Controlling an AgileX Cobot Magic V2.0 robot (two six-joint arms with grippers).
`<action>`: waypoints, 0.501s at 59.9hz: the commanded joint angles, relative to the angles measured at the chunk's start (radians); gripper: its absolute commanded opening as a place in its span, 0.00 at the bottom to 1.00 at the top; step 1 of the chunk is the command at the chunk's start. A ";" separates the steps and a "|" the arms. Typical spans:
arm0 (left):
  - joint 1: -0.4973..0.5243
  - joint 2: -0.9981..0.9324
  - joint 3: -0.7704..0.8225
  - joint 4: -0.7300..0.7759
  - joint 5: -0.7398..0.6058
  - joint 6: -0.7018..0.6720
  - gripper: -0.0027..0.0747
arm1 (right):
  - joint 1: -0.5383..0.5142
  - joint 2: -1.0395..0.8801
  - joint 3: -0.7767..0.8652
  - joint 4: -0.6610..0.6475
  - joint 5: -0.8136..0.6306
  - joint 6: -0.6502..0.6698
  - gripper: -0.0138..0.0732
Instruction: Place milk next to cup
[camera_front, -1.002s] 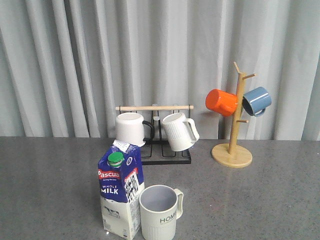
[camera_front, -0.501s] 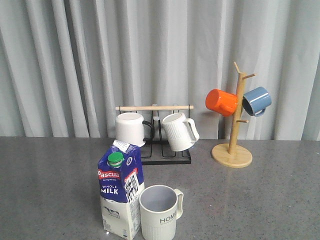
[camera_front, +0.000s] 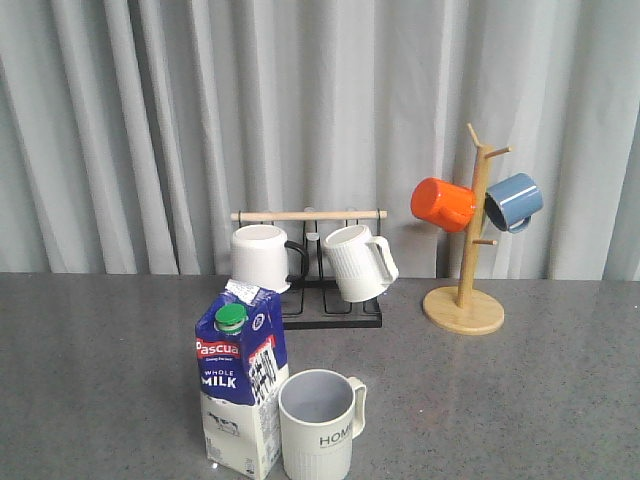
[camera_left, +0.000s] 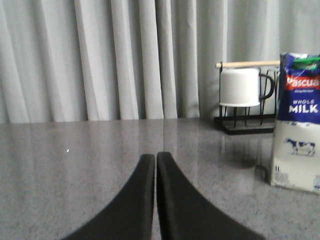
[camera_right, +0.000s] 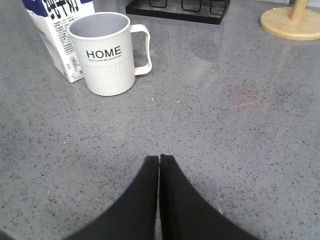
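Note:
The milk (camera_front: 240, 385), a tall blue-and-white carton with a green cap, stands upright at the table's front, right beside the cup (camera_front: 318, 425) on its left. The cup is a pale "HOME" mug, upright, handle to the right. In the right wrist view the cup (camera_right: 105, 55) and the milk (camera_right: 57, 35) stand together, well beyond my right gripper (camera_right: 159, 158), which is shut and empty. In the left wrist view the milk (camera_left: 298, 120) stands off to the side of my left gripper (camera_left: 156, 155), which is shut and empty. Neither gripper shows in the front view.
A black wire rack (camera_front: 330, 305) with a wooden bar holds a plain white mug (camera_front: 262, 258) and a white ribbed mug (camera_front: 356, 262) behind the milk. A wooden mug tree (camera_front: 466, 300) at the back right carries an orange mug (camera_front: 443, 204) and a blue mug (camera_front: 514, 202). Grey curtains hang behind.

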 joint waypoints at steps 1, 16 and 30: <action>0.005 -0.014 0.022 -0.001 -0.024 0.000 0.03 | -0.001 0.001 -0.030 0.007 -0.060 0.003 0.15; 0.005 -0.014 0.022 -0.001 -0.002 0.000 0.03 | -0.001 0.001 -0.030 0.007 -0.059 0.003 0.15; 0.005 -0.014 0.022 -0.001 -0.002 0.000 0.03 | -0.001 0.001 -0.030 0.007 -0.059 0.003 0.15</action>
